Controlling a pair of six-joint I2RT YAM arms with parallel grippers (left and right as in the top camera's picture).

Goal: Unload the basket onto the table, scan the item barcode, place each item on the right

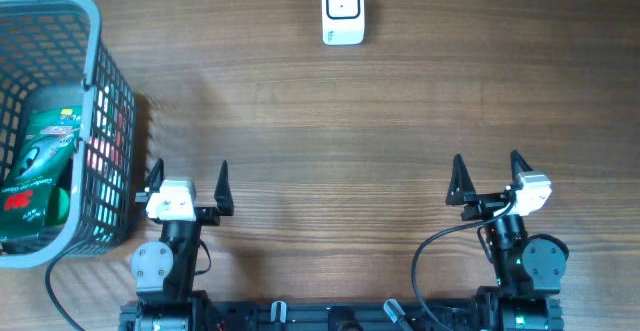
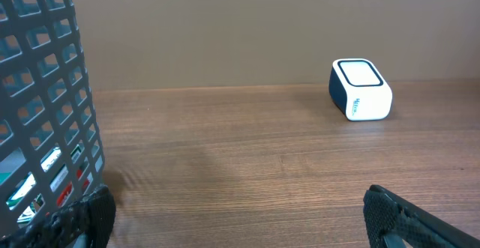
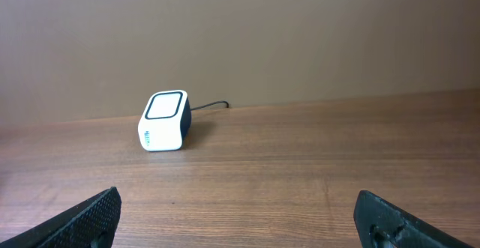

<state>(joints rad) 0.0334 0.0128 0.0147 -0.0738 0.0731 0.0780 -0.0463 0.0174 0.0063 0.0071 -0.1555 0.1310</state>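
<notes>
Both arms sit folded low at the near edge of the brown wooden worktop (image 1: 330,121), wrists level and pointing toward the far edge. The left pincer (image 1: 190,171) stands wide and holds nothing; the right pincer (image 1: 487,163) is equally wide and bare. The grey plastic mesh basket (image 1: 92,41) takes up the left edge, just beside the left pincer's outer finger. Inside it lies the green printed packet (image 1: 40,156). The white box-shaped barcode scanner (image 1: 342,9) stands at the far edge, well apart from both arms. Open wood runs from both pincers to the scanner.
</notes>
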